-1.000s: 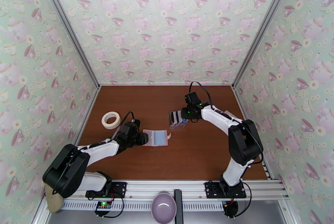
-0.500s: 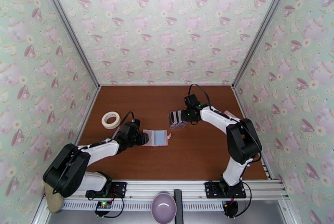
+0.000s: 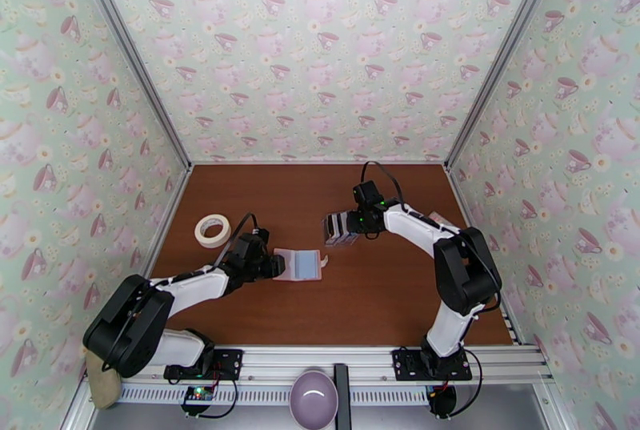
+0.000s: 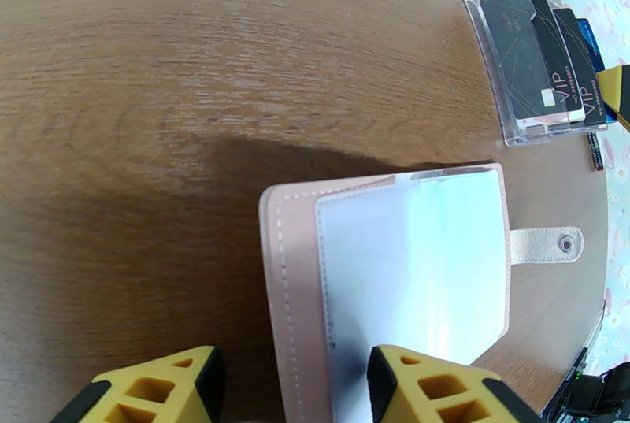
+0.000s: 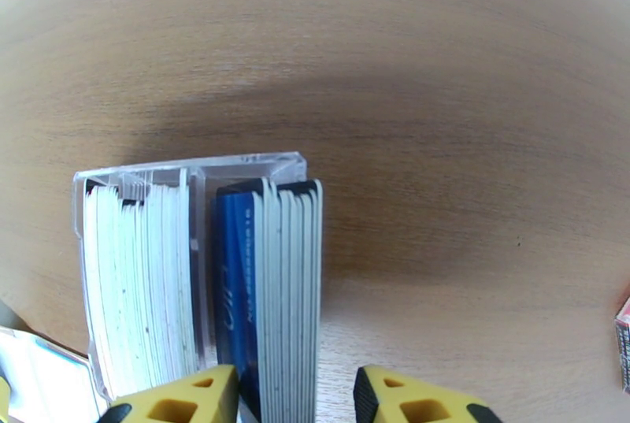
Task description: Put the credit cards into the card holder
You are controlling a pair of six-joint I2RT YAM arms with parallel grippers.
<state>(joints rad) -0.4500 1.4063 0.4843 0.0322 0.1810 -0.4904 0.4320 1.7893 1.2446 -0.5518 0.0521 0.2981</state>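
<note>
In the top view you see the card holder (image 3: 300, 264) lying open on the brown table (image 3: 376, 303), just left of the frame's centre. Its pale blue inside faces up and its snap tab (image 3: 323, 261) points right. Your left gripper (image 4: 291, 369) sits at the holder's left edge with its jaws apart. In the left wrist view one yellow finger (image 4: 161, 375) is over bare wood at the lower left and the other is over the holder's pale inner page at bottom centre. The pink stitched edge lies between them. Nothing is pinched, and you cannot tell whether either finger presses down on the holder. The credit cards (image 5: 276, 283) stand on edge in a clear stand (image 5: 189, 166), a little above and right of the holder in the top view and apart from it. In the right wrist view they fill both compartments: a tight white row on the left, and on the right a blue card with pale edges packed beside it. Your right gripper (image 5: 291, 389) is open and straddles that right-hand row at the bottom of the frame. Its left finger is at the blue card, and a narrow gap shows between its right finger and the last card. A roll of tape (image 3: 212, 230) lies at the table's left side, and a lilac bowl (image 3: 314, 398) sits at bottom centre, below the rail.
</note>
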